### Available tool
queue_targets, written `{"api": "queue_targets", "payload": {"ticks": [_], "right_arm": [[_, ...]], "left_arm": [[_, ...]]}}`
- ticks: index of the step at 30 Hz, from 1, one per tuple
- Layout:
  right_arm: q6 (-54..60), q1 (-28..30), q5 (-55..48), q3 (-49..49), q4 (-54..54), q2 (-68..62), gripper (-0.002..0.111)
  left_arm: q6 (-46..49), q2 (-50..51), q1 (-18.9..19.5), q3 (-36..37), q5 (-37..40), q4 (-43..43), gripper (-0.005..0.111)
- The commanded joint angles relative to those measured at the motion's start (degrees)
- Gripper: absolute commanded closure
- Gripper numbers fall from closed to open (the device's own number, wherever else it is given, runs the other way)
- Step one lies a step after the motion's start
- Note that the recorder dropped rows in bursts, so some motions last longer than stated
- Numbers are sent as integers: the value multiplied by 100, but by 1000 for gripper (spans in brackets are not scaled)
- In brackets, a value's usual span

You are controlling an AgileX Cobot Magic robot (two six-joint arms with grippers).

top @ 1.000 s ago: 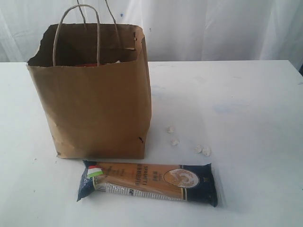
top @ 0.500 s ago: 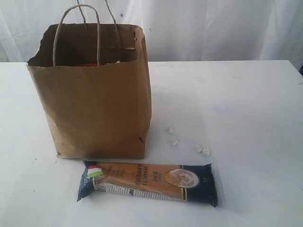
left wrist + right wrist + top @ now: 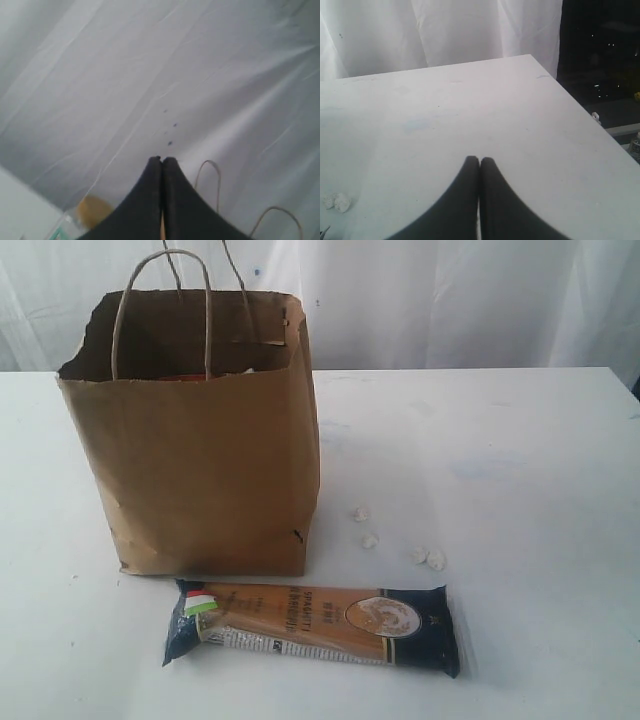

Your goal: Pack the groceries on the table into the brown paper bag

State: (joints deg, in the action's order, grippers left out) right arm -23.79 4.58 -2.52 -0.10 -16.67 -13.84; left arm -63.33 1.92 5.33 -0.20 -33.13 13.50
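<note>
Bag (image 3: 200, 470): upright at upper left of the exterior frame, mouth open.
Pack (image 3: 315, 625): spaghetti, flat on the table (image 3: 520, 470) at lower centre, just in front of the bag.
Lumps (image 3: 428, 558): four small white bits at centre, right of the bag's base.
Left gripper (image 3: 161, 160): jaws pressed together, empty, outside the exterior frame.
Right gripper (image 3: 479, 160): jaws pressed together, empty, over bare table.
Handling: the pack is probably light, with slick film and brittle strands that may snap if bent.
Hold: probably across the narrow width near the middle, then tipped on end for the bag.
</note>
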Motion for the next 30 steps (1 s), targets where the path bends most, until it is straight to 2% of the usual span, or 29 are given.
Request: {"api": "queue_targets", "payload": {"ticks": [1, 6, 10, 13, 20, 25, 27, 30], "right_arm": [[109, 1, -21, 10, -15, 30, 108], [316, 1, -65, 10, -15, 30, 108], [328, 1, -65, 10, 7, 30, 108], [328, 1, -65, 10, 7, 30, 108], [306, 1, -65, 10, 6, 30, 108], [306, 1, -65, 10, 6, 30, 108], [306, 1, -65, 10, 6, 30, 108], [306, 1, -65, 10, 6, 30, 108]], "left_arm": [[1382, -32, -31, 20, -648, 48, 107], [2963, 1, -31, -579, 368, 24, 107], [3995, 236, -31, -1185, 380, 24, 107], [4271, 691, -31, -1539, 416, 24, 107], [4286, 2780, -31, -1969, 418, 24, 107], [4784, 4919, -31, -2672, 438, 24, 107], [4489, 5603, -31, -3135, 1016, 36, 107], [3933, 6468, -114, -4287, 2877, 455, 107]]}}
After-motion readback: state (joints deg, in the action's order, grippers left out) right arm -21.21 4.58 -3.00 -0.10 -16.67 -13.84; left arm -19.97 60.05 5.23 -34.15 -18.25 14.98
